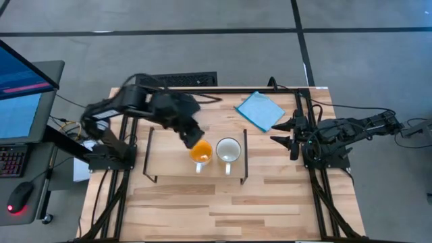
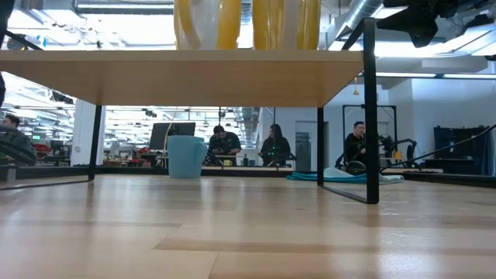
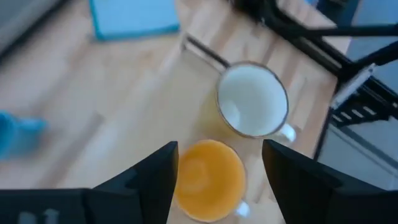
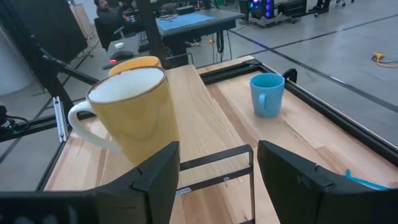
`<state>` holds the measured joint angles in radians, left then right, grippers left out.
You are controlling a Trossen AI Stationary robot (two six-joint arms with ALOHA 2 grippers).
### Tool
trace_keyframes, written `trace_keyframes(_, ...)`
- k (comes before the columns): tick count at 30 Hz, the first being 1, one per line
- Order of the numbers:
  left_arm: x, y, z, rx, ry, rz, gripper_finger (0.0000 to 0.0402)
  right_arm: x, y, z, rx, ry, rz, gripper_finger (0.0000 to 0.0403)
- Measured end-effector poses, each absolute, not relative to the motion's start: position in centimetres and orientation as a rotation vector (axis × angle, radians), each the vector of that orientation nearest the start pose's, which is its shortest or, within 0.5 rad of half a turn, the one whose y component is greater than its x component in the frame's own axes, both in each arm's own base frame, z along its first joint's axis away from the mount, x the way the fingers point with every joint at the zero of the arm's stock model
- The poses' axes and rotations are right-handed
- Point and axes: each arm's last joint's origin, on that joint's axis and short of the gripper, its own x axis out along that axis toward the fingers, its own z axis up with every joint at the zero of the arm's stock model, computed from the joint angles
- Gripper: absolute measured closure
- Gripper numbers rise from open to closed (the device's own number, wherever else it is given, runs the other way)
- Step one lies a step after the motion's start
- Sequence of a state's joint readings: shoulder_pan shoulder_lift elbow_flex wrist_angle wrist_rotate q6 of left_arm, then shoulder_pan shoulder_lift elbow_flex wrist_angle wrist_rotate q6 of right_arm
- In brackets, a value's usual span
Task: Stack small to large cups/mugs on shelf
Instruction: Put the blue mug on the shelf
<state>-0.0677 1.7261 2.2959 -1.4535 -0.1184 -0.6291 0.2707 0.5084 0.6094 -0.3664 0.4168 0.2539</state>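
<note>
**Two mugs up, the blue one still down on the bench**

The orange mug (image 1: 201,152) and the white mug (image 1: 229,150) stand side by side on the shelf (image 1: 169,156), nearly touching, the white one nearer the shelf's right-hand end. The left gripper (image 3: 219,163) hangs right over the orange mug, its fingers part open well above the rim and gripping nothing. The right gripper (image 4: 217,163) waits off the shelf's right end, its fingers also part open and empty.

The blue mug (image 4: 268,94) is not on the shelf. It sits upright on the bench (image 1: 270,202) behind the shelf, handle turned toward the shelf; in the high view the left arm covers it. The blue cloth (image 1: 260,110) lies flat past the shelf's far right corner.

All three mugs look hard and glazed, probably ceramic, though the material is hard to confirm from here. So: rigid, smooth-walled, likely slippery under hard fingers, and liable to chip if knocked against a neighbour. The small blue one should be light. A pinch across the rim, one finger inside and one outside, away from the handle, seems the surest hold. The free space on the shelf lies left of the orange mug.
</note>
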Motion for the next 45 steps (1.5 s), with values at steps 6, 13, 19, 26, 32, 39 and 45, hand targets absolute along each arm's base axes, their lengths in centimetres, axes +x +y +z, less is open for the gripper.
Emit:
trace_keyframes(6,27.0,-2.1,49.0,-0.354,0.717,0.402,0.0177,11.7,2.0,29.2,0.166,0.222,-0.175,0.0163)
trace_keyframes(13,25.6,-1.2,49.9,-0.212,0.706,0.393,0.0177,11.8,1.9,29.4,0.171,0.208,-0.188,0.0163)
trace_keyframes(19,22.6,0.3,52.3,-0.119,0.576,0.357,0.0177,11.8,1.7,29.4,0.173,0.207,-0.205,0.0163)
trace_keyframes(26,18.6,0.5,54.9,-0.009,0.419,0.311,0.0177,11.9,1.3,29.4,0.176,0.205,-0.235,0.0163)
trace_keyframes(32,16.3,1.1,55.4,0.054,0.411,0.327,0.0177,11.9,0.9,29.4,0.181,0.197,-0.274,0.0163)
trace_keyframes(39,13.4,1.9,55.3,0.065,0.350,0.303,0.0177,12.0,0.2,29.7,0.195,0.163,-0.332,0.0163)
trace_keyframes(45,11.8,2.3,53.5,0.066,0.326,0.304,0.0177,12.0,-0.4,29.7,0.200,0.158,-0.382,0.0163)
